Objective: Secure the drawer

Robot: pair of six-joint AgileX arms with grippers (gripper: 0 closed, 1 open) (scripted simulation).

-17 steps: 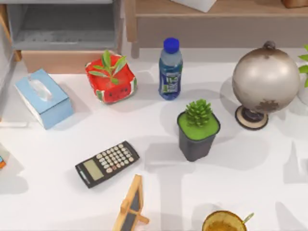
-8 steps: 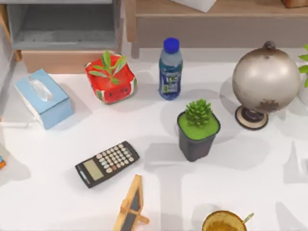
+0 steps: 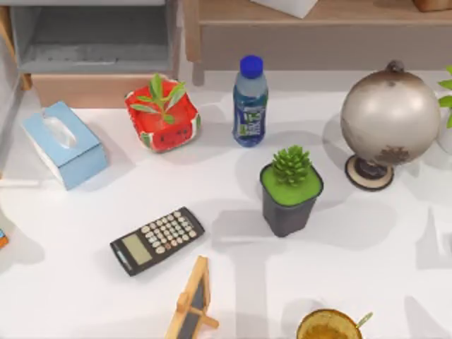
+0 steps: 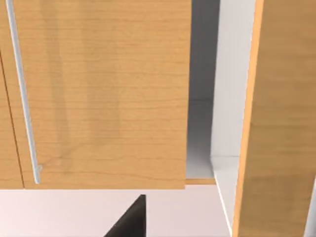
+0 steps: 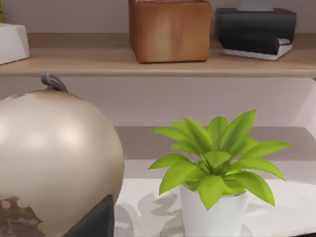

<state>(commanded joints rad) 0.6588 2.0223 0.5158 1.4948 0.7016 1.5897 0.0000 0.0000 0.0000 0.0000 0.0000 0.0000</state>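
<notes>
The drawer (image 3: 99, 89) stands at the table's far left corner in the top view. It is pulled out, so its grey floor and walls (image 3: 95, 39) show behind the plain tan front. A red planter (image 3: 162, 116) touches the right end of that front, and a blue tissue box (image 3: 65, 143) lies just in front of its left end. A dark part of my left gripper (image 4: 129, 220) shows in the left wrist view, facing tan wooden panels (image 4: 103, 94). A dark part of my right gripper (image 5: 94, 222) shows beside the globe (image 5: 54, 158).
A water bottle (image 3: 250, 101), a dark pot with a green succulent (image 3: 290, 191), a globe (image 3: 389, 116), a calculator (image 3: 157, 239), a small wooden easel (image 3: 193, 299) and a yellow cup (image 3: 328, 325) stand on the white table. A long shelf unit (image 3: 318, 32) runs along the back.
</notes>
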